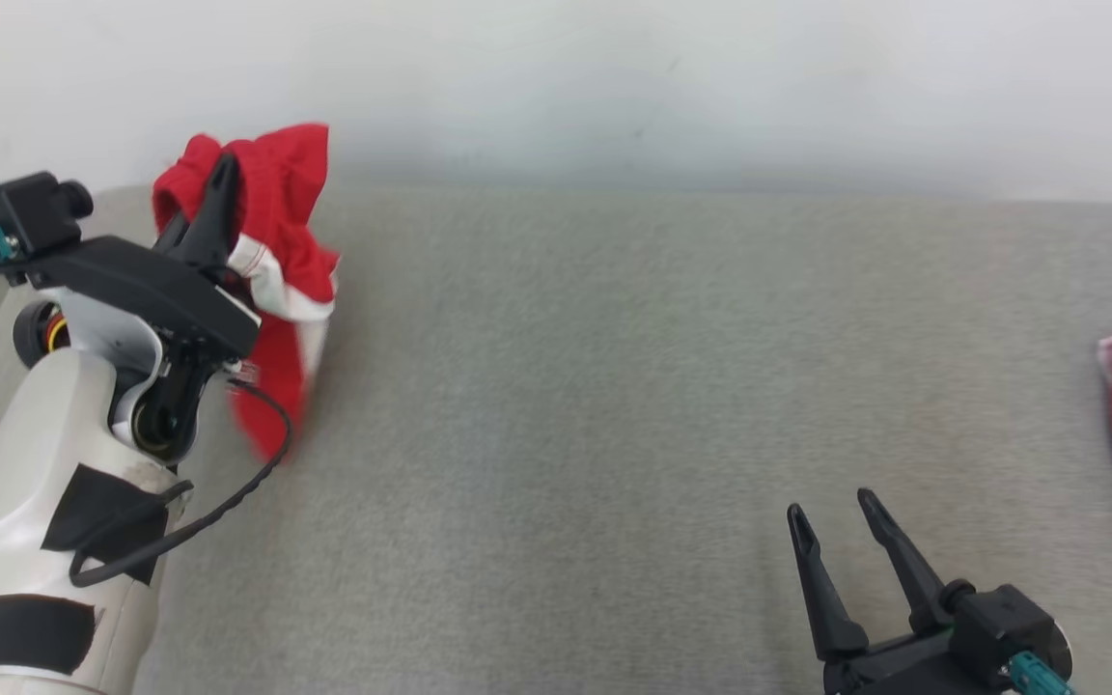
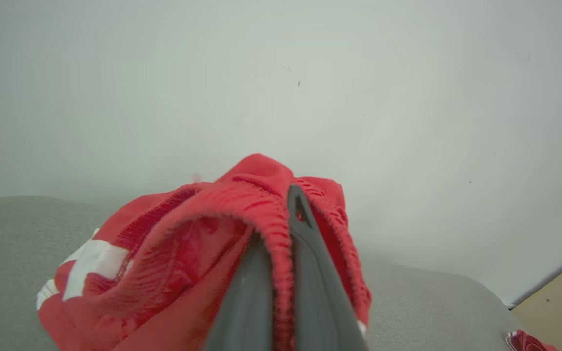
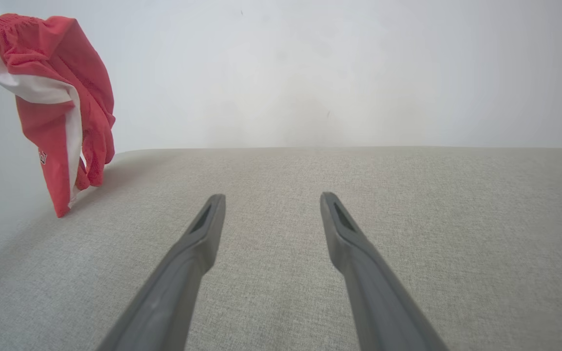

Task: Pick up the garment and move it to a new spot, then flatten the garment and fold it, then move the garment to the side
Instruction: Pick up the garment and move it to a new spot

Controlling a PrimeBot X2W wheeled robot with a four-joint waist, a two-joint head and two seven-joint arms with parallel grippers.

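One garment (image 1: pixel 286 183), upper left, hangs long-axis down, my left fingers (image 1: pixel 218 193) clamped on it; right fingers (image 1: pixel 815 571) apart, lower right.

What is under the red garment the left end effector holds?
Grey fabric shows beneath it. The garment hangs from the shut left end effector, its tip at or just above the fabric. What lies behind the cloth is hidden.
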